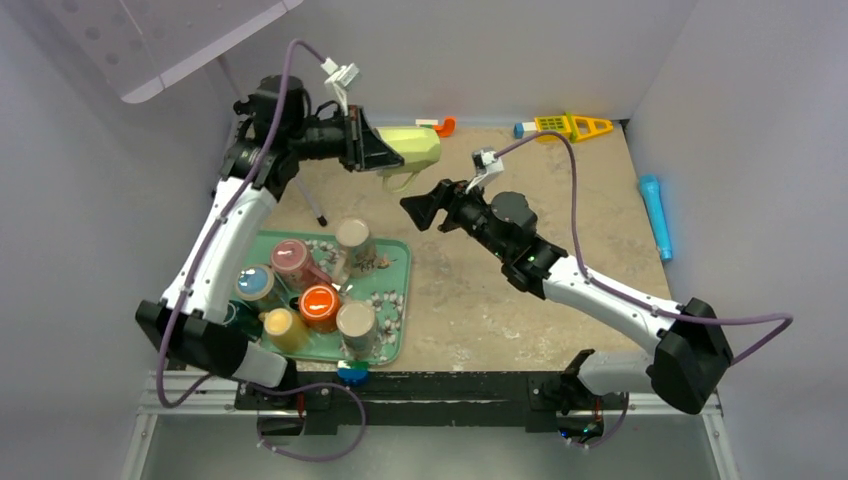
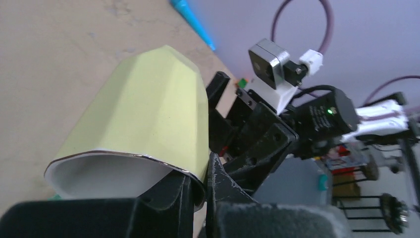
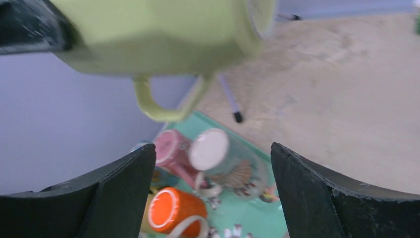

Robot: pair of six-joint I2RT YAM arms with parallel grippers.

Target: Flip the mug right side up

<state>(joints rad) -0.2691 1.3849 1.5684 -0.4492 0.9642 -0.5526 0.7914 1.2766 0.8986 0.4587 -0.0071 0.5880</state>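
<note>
A pale green faceted mug [image 1: 410, 148] hangs in the air on its side, its base toward the right and its handle [image 1: 400, 180] hanging down. My left gripper [image 1: 368, 148] is shut on the mug's rim; in the left wrist view one finger is inside the white interior and one outside [image 2: 198, 193]. My right gripper [image 1: 418, 208] is open and empty, just below and right of the mug. In the right wrist view the mug [image 3: 163, 32] and its handle [image 3: 163, 101] hang above the wide-open fingers [image 3: 312, 193].
A green tray [image 1: 395, 255] at the left holds several upturned mugs, among them an orange one [image 1: 320, 303], a pink one [image 1: 293, 258] and a patterned one [image 1: 355, 243]. A yellow toy [image 1: 570, 126] and a blue cylinder [image 1: 656, 215] lie far right.
</note>
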